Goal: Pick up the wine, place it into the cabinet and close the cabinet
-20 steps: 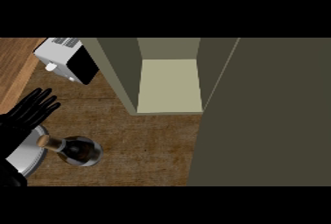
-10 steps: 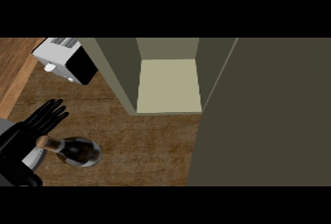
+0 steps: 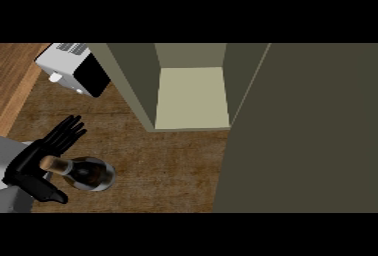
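The wine bottle (image 3: 90,174) stands upright on the wooden counter at the lower left, dark glass with a tan cork top (image 3: 51,162). My left hand (image 3: 38,159) is right against the bottle's left side at the neck, fingers straight and pointing up and to the right, thumb out below the bottle; it is open. The cabinet (image 3: 190,98) stands open behind and to the right of the bottle, showing a pale inner shelf. Its door (image 3: 306,130) is swung out and fills the right side of the view. My right hand does not show.
A white appliance with a black front (image 3: 74,74) sits at the back left, next to the cabinet's left wall. The counter's left edge (image 3: 16,95) runs along lighter wood. Bare counter (image 3: 170,165) lies between the bottle and the cabinet.
My left hand has moved right and slightly down, from apart from the bottle to against its neck. The bottle and cabinet door have not moved.
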Controlling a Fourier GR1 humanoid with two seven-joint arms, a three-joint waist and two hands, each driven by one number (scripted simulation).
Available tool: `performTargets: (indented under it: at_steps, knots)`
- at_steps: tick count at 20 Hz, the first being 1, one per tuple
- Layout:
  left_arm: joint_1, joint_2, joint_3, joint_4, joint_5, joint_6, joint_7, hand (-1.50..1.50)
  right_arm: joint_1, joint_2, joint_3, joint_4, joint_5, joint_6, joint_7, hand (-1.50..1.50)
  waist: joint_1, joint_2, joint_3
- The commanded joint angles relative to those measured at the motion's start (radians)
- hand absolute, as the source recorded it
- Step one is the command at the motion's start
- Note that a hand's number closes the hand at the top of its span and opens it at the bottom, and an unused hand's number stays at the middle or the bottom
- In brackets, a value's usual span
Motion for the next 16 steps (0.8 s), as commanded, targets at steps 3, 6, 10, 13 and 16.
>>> performTargets:
  at_steps: [3,6,10,13,16]
  knots:
    - [-0.042,0.000,-0.033,0.124,-0.069,-0.015,-0.116,-1.50,0.066,-0.055,0.010,-0.210,0.087,-0.002,0.055,-1.50,0.003,-0.001,0.001]
    - [-0.071,0.022,-0.034,0.246,-0.092,-0.034,-0.180,-1.50,-0.005,-0.032,0.044,-0.175,0.123,-0.028,0.081,-1.50,-0.007,0.000,-0.002]
    - [-0.077,0.024,-0.066,0.299,-0.096,-0.083,-0.202,-1.50,0.028,-0.051,0.060,-0.161,0.134,-0.047,0.053,-1.50,-0.002,-0.001,-0.001]
    - [-0.077,0.034,-0.080,0.350,-0.097,-0.120,-0.223,-1.50,0.040,-0.072,0.050,-0.152,0.109,-0.043,0.002,-1.50,-0.006,0.000,-0.001]
    - [-0.115,-0.024,-0.108,0.345,-0.115,-0.037,-0.213,-1.50,0.034,-0.089,0.051,-0.193,0.116,-0.059,0.051,-1.50,-0.006,-0.002,0.000]
